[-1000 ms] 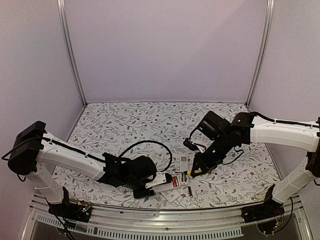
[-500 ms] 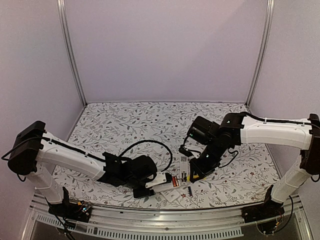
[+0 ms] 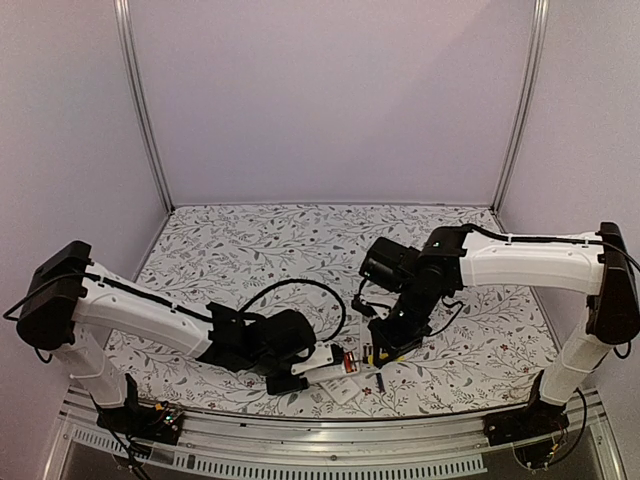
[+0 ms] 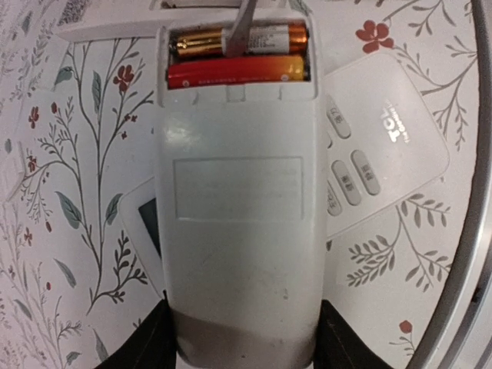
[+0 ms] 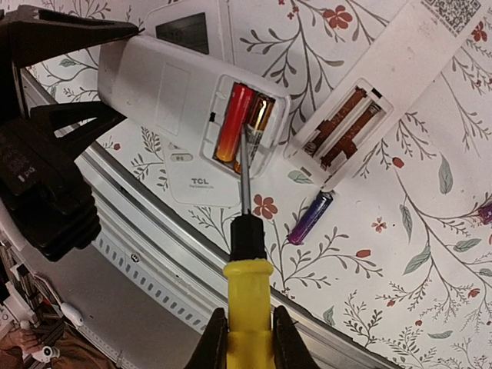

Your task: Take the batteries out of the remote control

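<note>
Batteries [image 4: 234, 73], two of them, sit side by side in the open bay at the far end of the remote [image 4: 238, 215], their long axes running across the remote's width rather than along it. The coppery battery [image 4: 265, 37] lies nearest the remote's end and the red-orange battery [image 4: 231, 74] just inside it, and the two are touching. The left hand [image 4: 242, 350] is clamped on the remote's other end, one finger against each long side, holding it back-up with the bay end pointing away from the hand. The right hand [image 5: 246, 330] is closed around the yellow handle of a screwdriver [image 5: 247, 288]. The thin shaft reaches into the bay and the tip rests at the seam between the two batteries. Under the held remote a second remote [image 4: 377, 146] lies face-up and crosswise on the flowered desk [image 3: 250, 250]. Beside the bay a long white third remote [image 5: 400, 69] lies back-up, its own battery bay open with only bare slots showing. A loose battery [image 5: 311, 217], dark purple-blue, lies flat on the desk just beyond that open bay, pointing roughly along the long remote's line, near the metal rail at the desk's front edge.
</note>
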Controlling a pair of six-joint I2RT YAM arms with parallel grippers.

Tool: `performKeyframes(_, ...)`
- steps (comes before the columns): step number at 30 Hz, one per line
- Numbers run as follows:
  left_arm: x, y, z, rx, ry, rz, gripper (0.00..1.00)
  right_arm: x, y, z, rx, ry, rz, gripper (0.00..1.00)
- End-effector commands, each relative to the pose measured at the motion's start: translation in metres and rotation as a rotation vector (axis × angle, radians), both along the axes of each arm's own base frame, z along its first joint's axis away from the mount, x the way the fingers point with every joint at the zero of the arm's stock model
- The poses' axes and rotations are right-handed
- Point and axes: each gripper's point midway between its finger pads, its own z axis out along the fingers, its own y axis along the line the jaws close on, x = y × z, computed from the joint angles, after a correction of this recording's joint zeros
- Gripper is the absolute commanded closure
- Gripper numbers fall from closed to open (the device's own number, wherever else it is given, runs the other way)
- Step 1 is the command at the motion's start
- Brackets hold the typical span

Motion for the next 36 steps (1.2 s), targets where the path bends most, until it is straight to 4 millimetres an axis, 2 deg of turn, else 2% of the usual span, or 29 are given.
performKeyframes(1, 0.001, -0.010, 0.006, -0.007, -0.021, -0.006, 0.81, 0.005, -0.011, -0.008, -0.108, -0.011, -0.053, 1.00)
performKeyframes(8, -0.003, -0.014, 0.012, -0.025, -0.020, -0.020, 0.82, 0.007, -0.009, -0.024, -0.145, 0.012, -0.078, 1.00)
performKeyframes(17, -0.013, -0.017, 0.004, -0.026, 0.033, -0.049, 0.84, 0.009, 0.024, -0.034, -0.003, 0.072, -0.079, 1.00)
performKeyframes(23, -0.017, -0.016, 0.000, -0.026, 0.051, -0.060, 0.88, 0.017, 0.031, -0.037, 0.102, 0.101, -0.111, 1.00)
performKeyframes(29, -0.018, -0.015, -0.005, -0.018, 0.062, -0.064, 0.88, 0.015, 0.039, -0.031, 0.276, 0.175, -0.122, 1.00)
performKeyframes(36, -0.018, -0.014, -0.007, -0.012, 0.069, -0.061, 0.88, 0.012, 0.051, -0.007, 0.464, 0.229, -0.088, 1.00)
